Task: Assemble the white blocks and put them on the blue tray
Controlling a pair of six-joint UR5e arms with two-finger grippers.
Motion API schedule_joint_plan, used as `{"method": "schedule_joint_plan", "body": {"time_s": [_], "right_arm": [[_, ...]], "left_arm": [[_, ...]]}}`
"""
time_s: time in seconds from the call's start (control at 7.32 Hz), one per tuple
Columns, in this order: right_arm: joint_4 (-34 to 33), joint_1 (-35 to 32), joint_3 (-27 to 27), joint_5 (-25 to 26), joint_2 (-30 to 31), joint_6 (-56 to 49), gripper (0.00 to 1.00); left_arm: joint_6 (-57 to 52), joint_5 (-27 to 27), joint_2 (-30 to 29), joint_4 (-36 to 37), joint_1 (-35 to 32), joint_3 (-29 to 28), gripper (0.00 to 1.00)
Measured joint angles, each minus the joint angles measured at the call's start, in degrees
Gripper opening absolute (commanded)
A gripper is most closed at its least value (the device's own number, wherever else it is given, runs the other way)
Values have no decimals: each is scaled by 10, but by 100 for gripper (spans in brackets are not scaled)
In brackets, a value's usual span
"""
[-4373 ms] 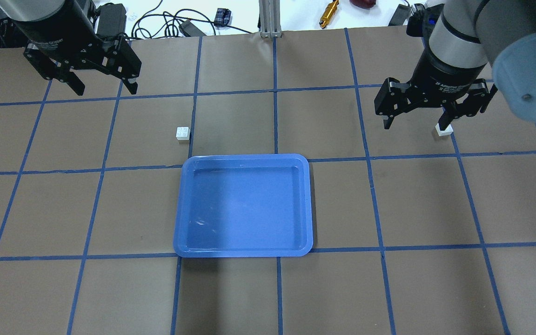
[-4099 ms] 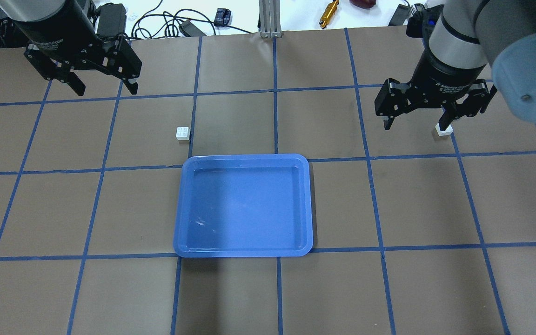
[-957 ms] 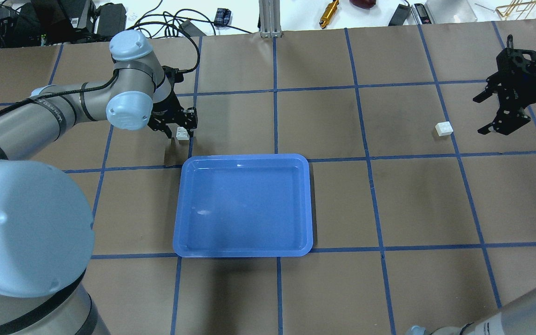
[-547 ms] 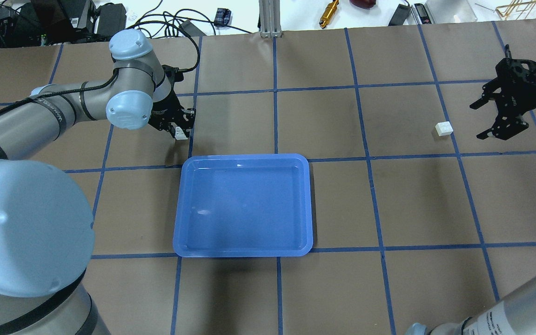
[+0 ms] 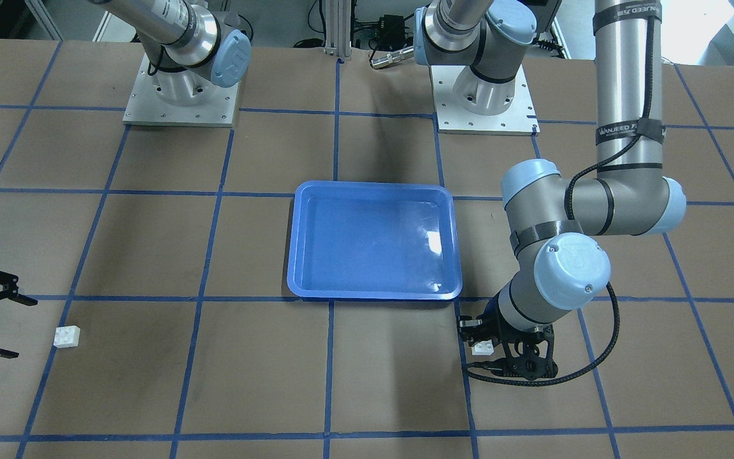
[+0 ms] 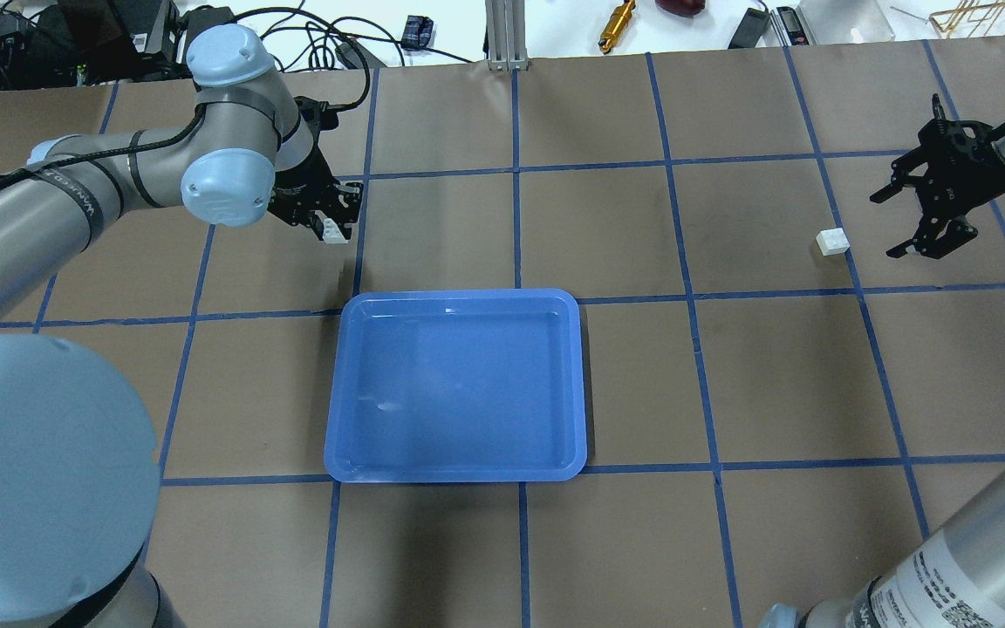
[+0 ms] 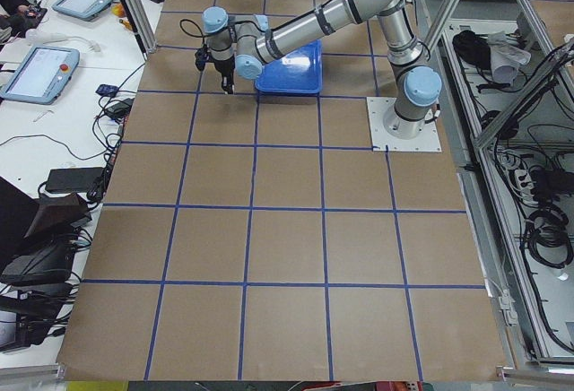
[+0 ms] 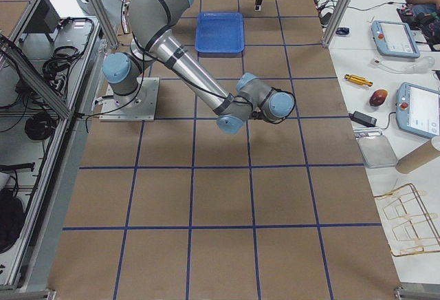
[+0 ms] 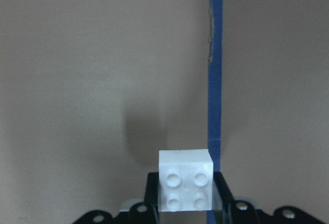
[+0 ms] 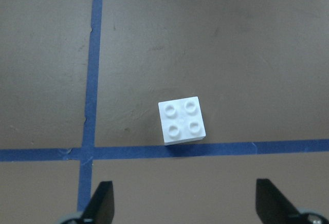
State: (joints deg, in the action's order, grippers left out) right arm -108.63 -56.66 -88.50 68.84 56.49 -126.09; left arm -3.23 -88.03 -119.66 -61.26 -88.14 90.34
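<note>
The blue tray [image 6: 459,298] lies in the middle of the table and holds nothing; it also shows in the front-facing view [image 5: 373,187]. My left gripper [image 6: 330,228] is shut on a white four-stud block [image 6: 332,232] and holds it just above the table, beyond the tray's far left corner. The left wrist view shows this block [image 9: 186,180] between the fingers, with its shadow on the paper below. My right gripper [image 6: 885,225] is open beside a second white block [image 6: 832,242] that lies on the table. In the right wrist view this block [image 10: 182,120] lies ahead of the open fingers [image 10: 103,199].
The table is brown paper with a blue tape grid. Cables, a brass tool [image 6: 618,22] and an aluminium post [image 6: 507,35] lie past the far edge. The two arm bases [image 5: 179,95] stand behind the tray in the front-facing view.
My left gripper closed on the white block and lifted it off the table. My right gripper moved a long way toward the other block and stayed open.
</note>
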Motion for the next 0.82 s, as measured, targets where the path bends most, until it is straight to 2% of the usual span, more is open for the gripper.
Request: {"method": "schedule_joint_plan", "body": {"time_s": [0.41,0.82], "right_arm": [[5,-6,0,-18,-7,-75,100],[6,-22,1,-13,-23,-79,100]], "left_arm": [[23,-5,50,-49,-37,18,0],[68,-6,85,-46,-70,90,0]]}}
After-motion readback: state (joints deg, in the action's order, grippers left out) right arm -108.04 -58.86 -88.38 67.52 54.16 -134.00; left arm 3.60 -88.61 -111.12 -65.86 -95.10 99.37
